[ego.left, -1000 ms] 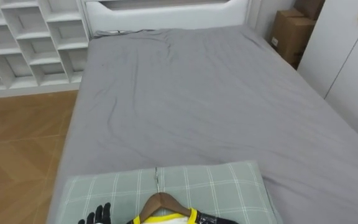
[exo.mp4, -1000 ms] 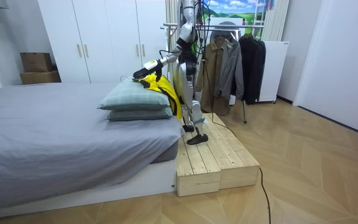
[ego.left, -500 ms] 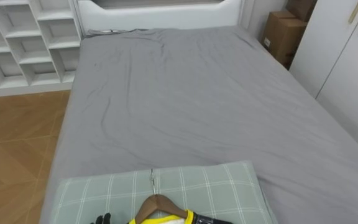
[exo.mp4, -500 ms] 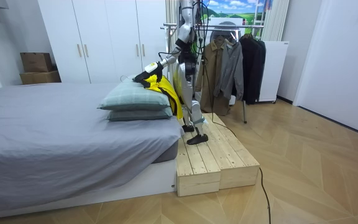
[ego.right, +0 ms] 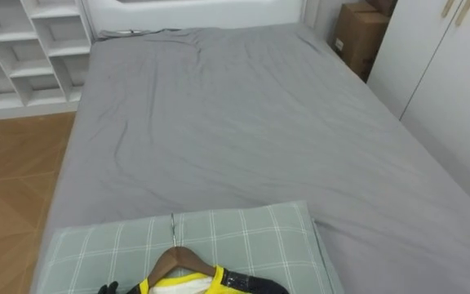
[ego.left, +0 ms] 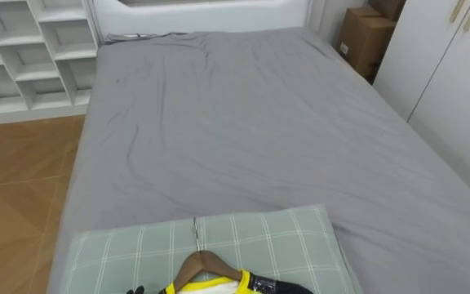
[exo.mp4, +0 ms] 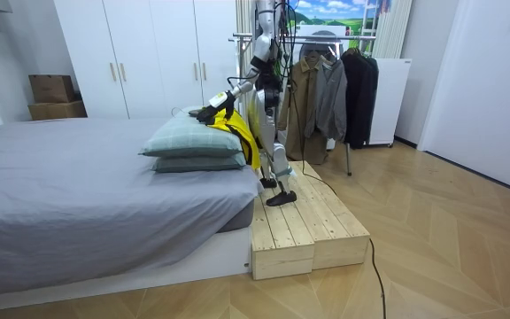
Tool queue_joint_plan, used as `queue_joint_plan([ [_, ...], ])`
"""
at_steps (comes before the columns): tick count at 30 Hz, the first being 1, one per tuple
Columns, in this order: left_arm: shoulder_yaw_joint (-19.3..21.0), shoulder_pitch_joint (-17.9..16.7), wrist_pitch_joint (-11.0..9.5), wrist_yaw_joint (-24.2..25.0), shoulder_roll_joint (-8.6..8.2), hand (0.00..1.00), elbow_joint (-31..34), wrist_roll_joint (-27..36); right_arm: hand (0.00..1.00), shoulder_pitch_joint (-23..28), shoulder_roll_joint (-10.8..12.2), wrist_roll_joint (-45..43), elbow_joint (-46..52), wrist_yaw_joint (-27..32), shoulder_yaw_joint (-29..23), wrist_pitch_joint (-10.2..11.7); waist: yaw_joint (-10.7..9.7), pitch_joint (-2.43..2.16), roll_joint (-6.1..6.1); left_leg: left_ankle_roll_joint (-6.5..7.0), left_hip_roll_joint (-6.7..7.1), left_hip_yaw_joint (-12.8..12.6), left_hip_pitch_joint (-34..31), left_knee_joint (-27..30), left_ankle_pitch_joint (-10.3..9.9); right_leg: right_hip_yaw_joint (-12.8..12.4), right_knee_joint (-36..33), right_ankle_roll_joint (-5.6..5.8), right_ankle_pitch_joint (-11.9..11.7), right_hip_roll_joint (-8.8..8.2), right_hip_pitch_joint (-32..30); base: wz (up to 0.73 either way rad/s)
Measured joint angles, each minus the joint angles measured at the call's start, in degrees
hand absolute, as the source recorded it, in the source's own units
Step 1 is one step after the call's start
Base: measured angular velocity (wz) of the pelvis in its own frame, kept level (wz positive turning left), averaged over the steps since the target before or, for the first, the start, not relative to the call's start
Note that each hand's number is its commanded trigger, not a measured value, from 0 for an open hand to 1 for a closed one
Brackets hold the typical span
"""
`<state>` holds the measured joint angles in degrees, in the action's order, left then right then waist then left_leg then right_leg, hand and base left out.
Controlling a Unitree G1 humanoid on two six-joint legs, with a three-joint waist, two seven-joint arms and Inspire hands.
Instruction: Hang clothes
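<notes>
One robot hand [ego.left: 277, 287], left, is beside hanger [ego.left: 205, 263] bearing yellow garment [ego.left: 188, 287].

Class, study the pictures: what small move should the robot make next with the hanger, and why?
Probably lift the wooden hanger clear of the checked pillow, ready to turn. The yellow garment is already on it and drapes over the pillow, while the coats hang on a rail behind the robot.

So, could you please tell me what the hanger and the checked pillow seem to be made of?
The hanger: probably wood, brown with a smooth sheen, plus a thin metal hook. The pillow: woven fabric, likely cotton, matte pale green with white check lines.
</notes>
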<state>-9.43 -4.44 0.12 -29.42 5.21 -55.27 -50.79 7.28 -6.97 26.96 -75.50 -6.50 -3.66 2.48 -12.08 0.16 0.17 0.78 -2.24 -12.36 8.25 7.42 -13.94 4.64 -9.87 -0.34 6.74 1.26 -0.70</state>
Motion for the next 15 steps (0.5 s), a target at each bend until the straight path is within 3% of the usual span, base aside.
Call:
queue_joint_plan([
  [15, -0.2, 0.1, 0.0, 0.6, 0.69, 0.00, 0.0, 0.0, 0.00, -0.6, -0.1, -0.8, -0.1, -0.4, 1.5, 0.0, 0.3, 0.17, -1.04, 0.00, -0.02, 0.0, -0.7, 0.0, 0.0, 0.1, 0.1, -0.05, -0.2, 0.00, -0.6, 0.00],
])
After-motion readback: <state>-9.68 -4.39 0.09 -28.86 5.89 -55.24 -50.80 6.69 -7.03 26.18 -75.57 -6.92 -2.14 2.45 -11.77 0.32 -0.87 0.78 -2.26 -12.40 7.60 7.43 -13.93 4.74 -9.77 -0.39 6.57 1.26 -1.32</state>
